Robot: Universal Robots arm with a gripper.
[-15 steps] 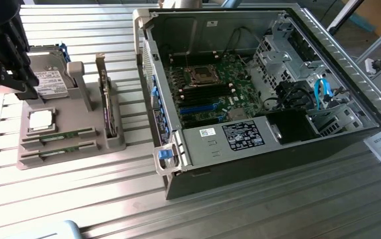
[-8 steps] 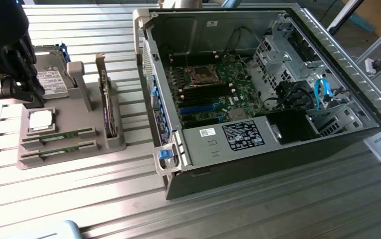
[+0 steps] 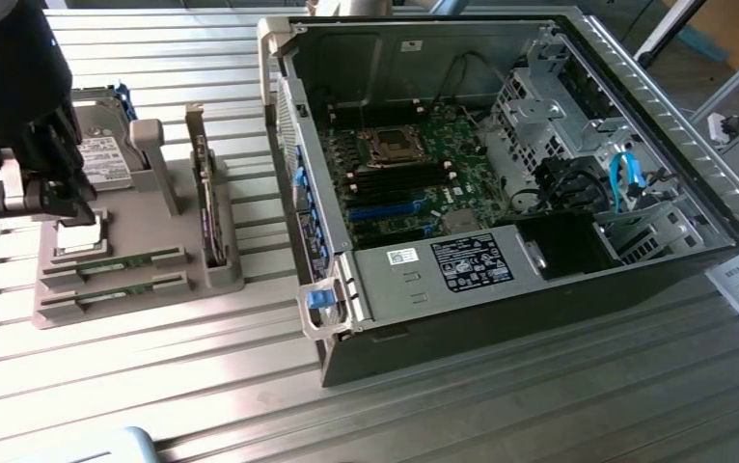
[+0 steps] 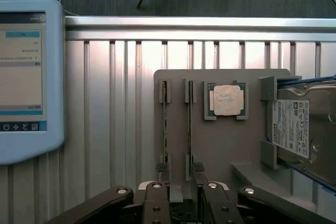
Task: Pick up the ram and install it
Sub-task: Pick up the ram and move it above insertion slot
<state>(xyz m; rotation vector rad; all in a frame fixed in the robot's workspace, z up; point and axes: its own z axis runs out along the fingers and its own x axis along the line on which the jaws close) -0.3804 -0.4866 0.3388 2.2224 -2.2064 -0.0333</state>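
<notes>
Pincer (image 4: pixel 179 169) released and empty, poised above the grey holder (image 4: pixel 226 145) on the counter (image 4: pixel 105 103), where the ram (image 4: pixel 189 124) stands on edge in its slot. Risk: a fingertip (image 4: pixel 161 168) may strike the neighbouring stick (image 4: pixel 165 124), since the slots lie close together.

Green ram (image 3: pixel 123 262), grey holder (image 4: pixel 226 145), blue cable (image 3: pixel 618 178).
</notes>
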